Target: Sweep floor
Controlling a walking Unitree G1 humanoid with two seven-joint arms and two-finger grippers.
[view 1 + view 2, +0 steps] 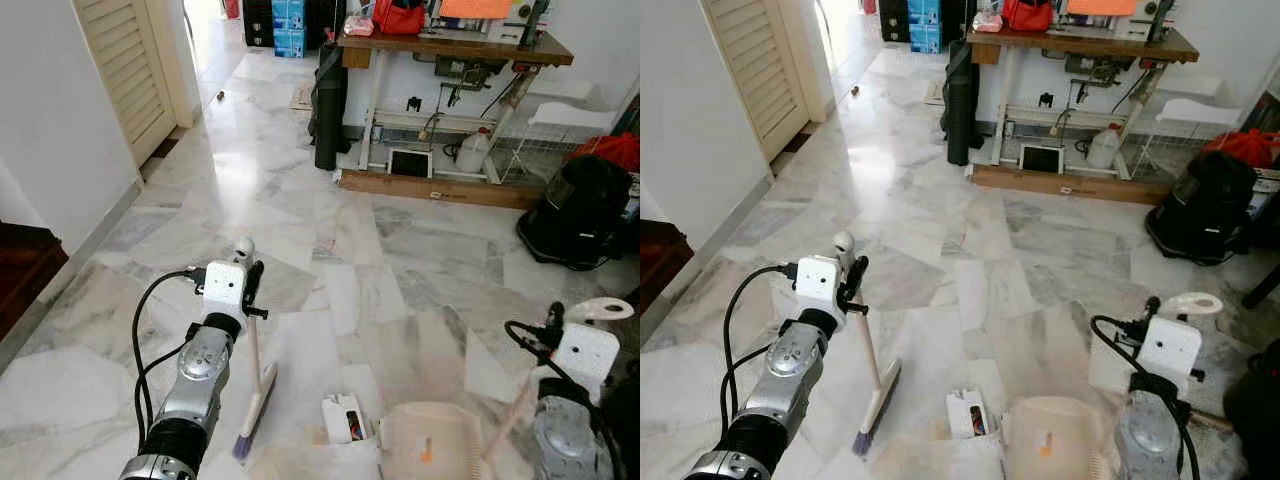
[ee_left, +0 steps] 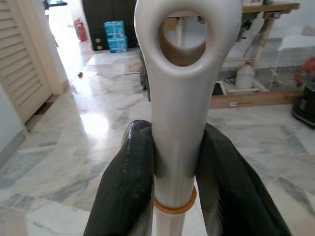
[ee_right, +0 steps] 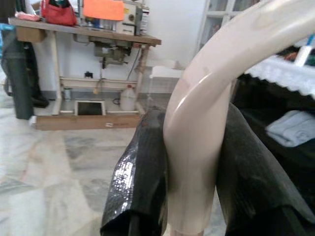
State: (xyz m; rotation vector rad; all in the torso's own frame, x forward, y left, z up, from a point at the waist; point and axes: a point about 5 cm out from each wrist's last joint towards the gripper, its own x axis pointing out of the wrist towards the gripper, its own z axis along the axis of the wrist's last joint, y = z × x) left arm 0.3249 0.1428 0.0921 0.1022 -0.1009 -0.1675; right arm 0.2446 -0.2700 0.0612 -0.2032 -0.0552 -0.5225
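- The broom (image 1: 256, 385) stands tilted on the marble floor (image 1: 400, 250) at 7 o'clock, bristles down near a small carton (image 1: 345, 418).
- The left gripper (image 2: 172, 182) pinches the broom's white handle.
- The dustpan (image 1: 425, 445) sits at 6 o'clock beside the carton.
- The right gripper (image 3: 189, 172) clamps the dustpan's curved handle at 5 o'clock.
- A sewing table (image 1: 450, 50) stands at 12 o'clock.

Glossy polished marble floor (image 1: 400, 240); smooth shiny plastic broom handle (image 2: 179, 98); wooden tabletop (image 1: 450, 45); slatted wooden door (image 1: 125, 60).
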